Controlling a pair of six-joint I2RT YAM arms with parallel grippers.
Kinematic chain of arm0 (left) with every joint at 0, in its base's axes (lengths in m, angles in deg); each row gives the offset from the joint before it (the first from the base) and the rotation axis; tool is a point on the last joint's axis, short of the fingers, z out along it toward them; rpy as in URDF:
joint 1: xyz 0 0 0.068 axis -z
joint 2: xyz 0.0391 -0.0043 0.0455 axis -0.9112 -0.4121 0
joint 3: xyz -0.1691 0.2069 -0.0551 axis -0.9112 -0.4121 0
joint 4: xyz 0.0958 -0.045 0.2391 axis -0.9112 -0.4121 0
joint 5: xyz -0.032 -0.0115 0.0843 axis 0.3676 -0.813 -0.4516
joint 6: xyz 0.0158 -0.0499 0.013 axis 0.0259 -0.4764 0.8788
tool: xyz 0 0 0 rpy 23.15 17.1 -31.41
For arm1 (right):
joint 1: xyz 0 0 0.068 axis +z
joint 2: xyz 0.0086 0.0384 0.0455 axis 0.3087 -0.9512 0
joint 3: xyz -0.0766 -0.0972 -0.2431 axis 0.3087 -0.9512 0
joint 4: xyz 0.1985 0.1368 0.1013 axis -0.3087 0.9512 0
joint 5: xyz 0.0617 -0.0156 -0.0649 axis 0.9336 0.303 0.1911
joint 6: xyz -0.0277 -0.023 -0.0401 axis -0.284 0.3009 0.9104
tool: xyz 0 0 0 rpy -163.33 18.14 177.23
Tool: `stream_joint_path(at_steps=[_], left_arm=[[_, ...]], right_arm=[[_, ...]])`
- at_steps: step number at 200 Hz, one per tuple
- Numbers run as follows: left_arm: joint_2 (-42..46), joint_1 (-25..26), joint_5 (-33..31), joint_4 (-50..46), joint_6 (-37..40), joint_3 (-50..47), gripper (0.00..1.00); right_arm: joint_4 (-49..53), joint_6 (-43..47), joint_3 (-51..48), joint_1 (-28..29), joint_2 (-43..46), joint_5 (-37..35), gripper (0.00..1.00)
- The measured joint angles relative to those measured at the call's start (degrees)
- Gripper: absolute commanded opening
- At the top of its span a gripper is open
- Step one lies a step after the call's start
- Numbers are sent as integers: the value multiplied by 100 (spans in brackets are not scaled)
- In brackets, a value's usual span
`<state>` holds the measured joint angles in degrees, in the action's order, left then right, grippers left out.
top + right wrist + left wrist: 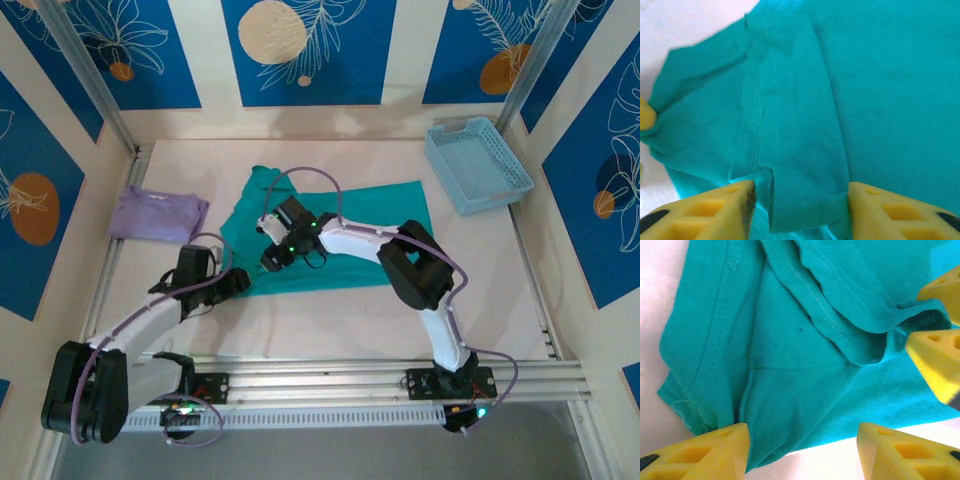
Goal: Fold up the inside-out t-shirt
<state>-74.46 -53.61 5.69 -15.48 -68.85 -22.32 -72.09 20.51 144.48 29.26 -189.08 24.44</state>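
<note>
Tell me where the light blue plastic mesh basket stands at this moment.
In the top view the light blue plastic basket stands at the far right corner of the table, apart from the teal-green cloth t-shirt to its left.

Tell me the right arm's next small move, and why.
Probably close the right gripper on the teal-green soft cloth t-shirt: its jaws stand open astride a raised, stitched fold, so a pinch looks ready.

I'm seeing the left arm (pixel 135 322) and right arm (pixel 352 240) wearing white shells and black joints. Lilac cables (pixel 456 275) are looping along both.
</note>
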Motion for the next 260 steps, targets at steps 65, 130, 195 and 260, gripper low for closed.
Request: stream_joint_path(at_steps=[65, 130, 195, 260], left_arm=[[299, -11, 87, 20, 293, -2, 58], [-258, 22, 282, 533, 326, 114, 59], [-586, 35, 203, 874, 319, 446, 58], [-2343, 44, 70, 1163, 330, 1545, 58]], right_arm=[[72, -595, 74, -229, -4, 101, 7], [76, -2199, 74, -1062, -9, 560, 20], [223, -2599, 72, -1213, -9, 597, 37], [168, -2516, -647, -1211, 772, 503, 39]])
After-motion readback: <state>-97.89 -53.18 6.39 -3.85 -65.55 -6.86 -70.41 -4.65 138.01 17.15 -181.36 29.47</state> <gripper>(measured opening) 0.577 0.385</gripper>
